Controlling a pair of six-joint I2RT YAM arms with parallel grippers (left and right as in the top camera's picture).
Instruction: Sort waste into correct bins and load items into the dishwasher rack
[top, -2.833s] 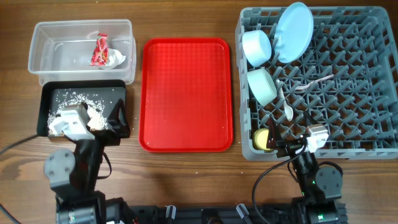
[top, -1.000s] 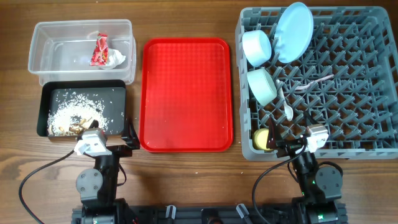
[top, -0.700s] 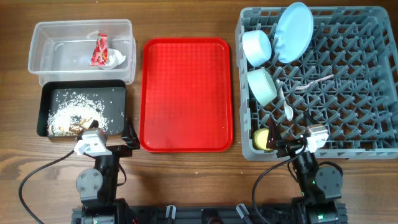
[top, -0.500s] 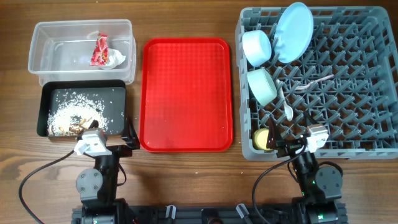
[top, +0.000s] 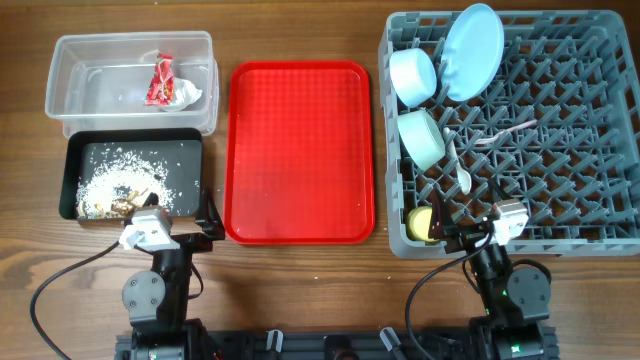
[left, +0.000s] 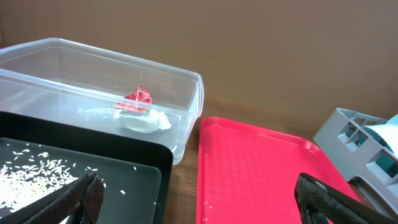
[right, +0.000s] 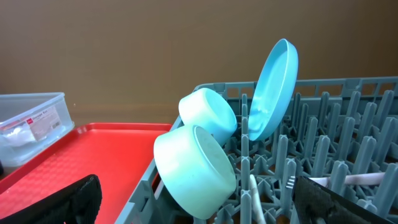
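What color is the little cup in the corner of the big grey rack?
Yellow. The cup shows best in the overhead view, at the rack's near-left corner.

At the lower left of the rack (top: 560, 215), the yellow cup (top: 420, 222) is half hidden behind the grey wall and the right arm's dark fingers. In the left wrist view only 2 dark fingertips (left: 84, 194) show at the bottom corners, and the rack (left: 367, 155) is cut by the right edge. In the right wrist view the clear tub (right: 28, 124) is cut by the left edge, its contents a blur.
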